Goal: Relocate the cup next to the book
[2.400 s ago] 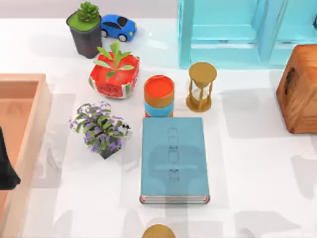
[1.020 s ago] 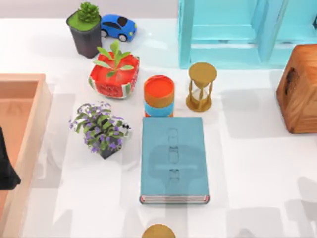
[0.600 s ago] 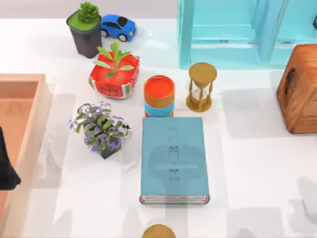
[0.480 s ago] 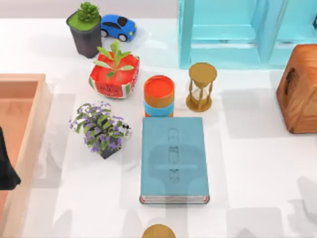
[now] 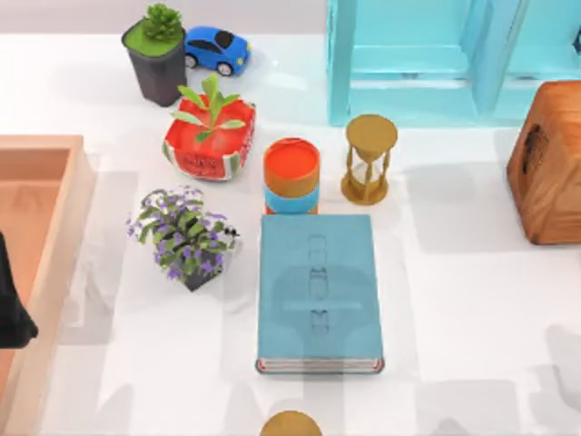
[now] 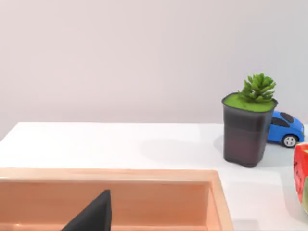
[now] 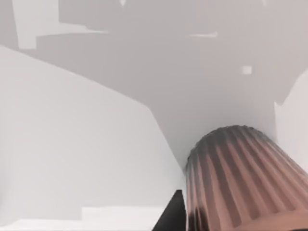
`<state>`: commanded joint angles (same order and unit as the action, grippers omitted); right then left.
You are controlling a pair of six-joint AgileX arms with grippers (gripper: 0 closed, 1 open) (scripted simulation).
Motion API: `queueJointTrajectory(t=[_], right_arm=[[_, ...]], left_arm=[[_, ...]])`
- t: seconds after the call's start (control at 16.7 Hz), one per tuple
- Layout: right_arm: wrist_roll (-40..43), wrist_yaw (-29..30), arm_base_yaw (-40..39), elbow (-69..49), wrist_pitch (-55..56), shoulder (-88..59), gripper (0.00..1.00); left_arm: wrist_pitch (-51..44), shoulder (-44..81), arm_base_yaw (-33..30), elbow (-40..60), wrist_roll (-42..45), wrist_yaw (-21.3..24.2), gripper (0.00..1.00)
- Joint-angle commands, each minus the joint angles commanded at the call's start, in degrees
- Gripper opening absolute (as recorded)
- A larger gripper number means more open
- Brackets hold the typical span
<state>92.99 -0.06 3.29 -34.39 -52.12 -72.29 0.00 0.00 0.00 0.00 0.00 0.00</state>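
Closest to my right wrist camera is the cup [image 7: 240, 178], its ribbed copper-pink side just beside the dark edge of the right gripper [image 7: 173, 214]. I cannot tell whether that gripper is open, closed or gripping.

From above, a round tan-gold top [image 5: 290, 424] sits at the near table edge, at 6 o'clock from the book [image 5: 318, 291] and apart from it. I cannot tell if it is the cup. The book lies flat mid-table.

At its 9 o'clock, the left gripper [image 5: 14, 304] is parked over the wooden tray [image 5: 54, 227]; whether it is open or closed I cannot tell.

A purple flower pot [image 5: 186, 241] stands at the book's 10 o'clock. An orange-topped can [image 5: 291, 174] touches its far edge at 12 o'clock, with an hourglass [image 5: 370, 159] just beside the can.

Farther off are a watermelon planter [image 5: 209, 136], a dark plant pot [image 5: 156, 59] and a blue toy car [image 5: 218, 48].
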Motion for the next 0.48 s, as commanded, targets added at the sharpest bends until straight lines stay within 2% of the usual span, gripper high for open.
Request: queueJointTrajectory(t=[0.24,0.48], right_arm=[[-0.1,0.0,0.1,-0.9,-1.0,0.3,0.0],[0.1,0.1,0.2,-5.8,-8.9,2.3,0.0]], left_arm=[[0.0,0.0,0.0,0.0,0.0,0.0,1.0],[0.0,0.0,0.0,0.0,0.0,0.0,1.0]])
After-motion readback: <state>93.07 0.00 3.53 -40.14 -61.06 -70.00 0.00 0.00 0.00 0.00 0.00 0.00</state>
